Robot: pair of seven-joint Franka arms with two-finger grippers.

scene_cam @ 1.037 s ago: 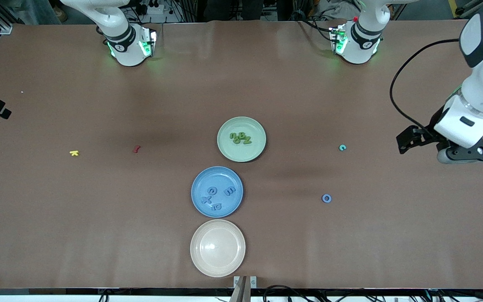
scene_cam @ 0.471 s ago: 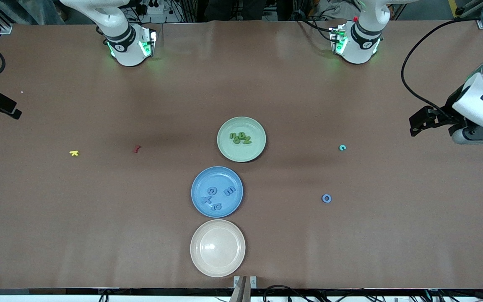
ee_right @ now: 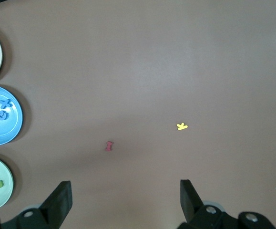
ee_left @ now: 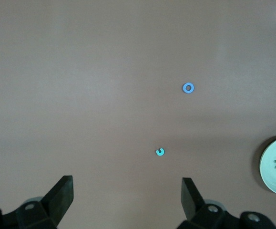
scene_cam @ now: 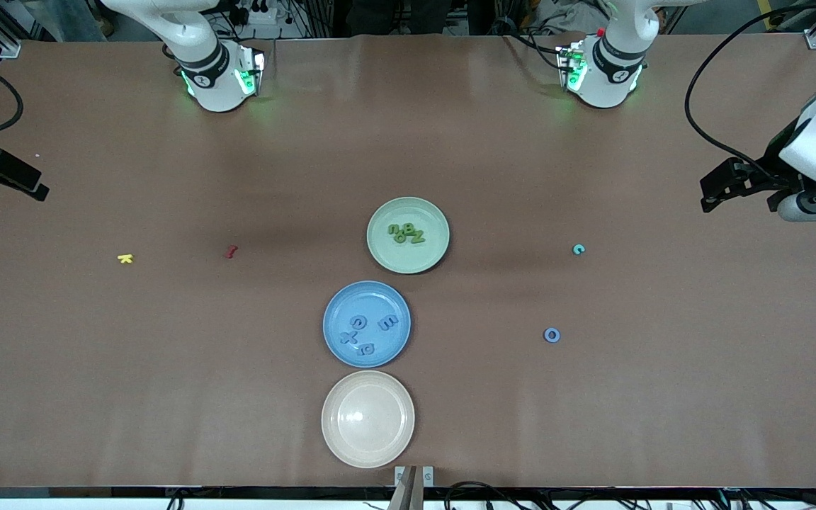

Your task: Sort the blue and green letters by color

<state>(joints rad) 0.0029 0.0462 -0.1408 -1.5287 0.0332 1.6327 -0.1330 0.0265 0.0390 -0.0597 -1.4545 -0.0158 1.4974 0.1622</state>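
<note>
Both arms are raised at the two ends of the table, and neither one holds anything. The left gripper (ee_left: 127, 198) hangs high over the bare brown table (scene_cam: 592, 425) at its own end, with the jaws wide apart. In front of its open jaws, well apart from them, lies a small teal letter (ee_left: 160, 152), and farther out from the jaws lies a blue ring-shaped letter (ee_left: 188, 88), alone on the table.

The right gripper (ee_right: 126, 200) also stands with its jaws wide and empty. Out from its jaws I see a small red letter (ee_right: 109, 146) and a small yellow letter (ee_right: 181, 126), both flat on the table.

In the middle, the green letters (scene_cam: 406, 233) lie together in the green plate (scene_cam: 431, 258). The blue letters (scene_cam: 367, 330) lie in the blue plate (scene_cam: 337, 301). A cream plate (scene_cam: 333, 439) stands nearest to the front camera.
</note>
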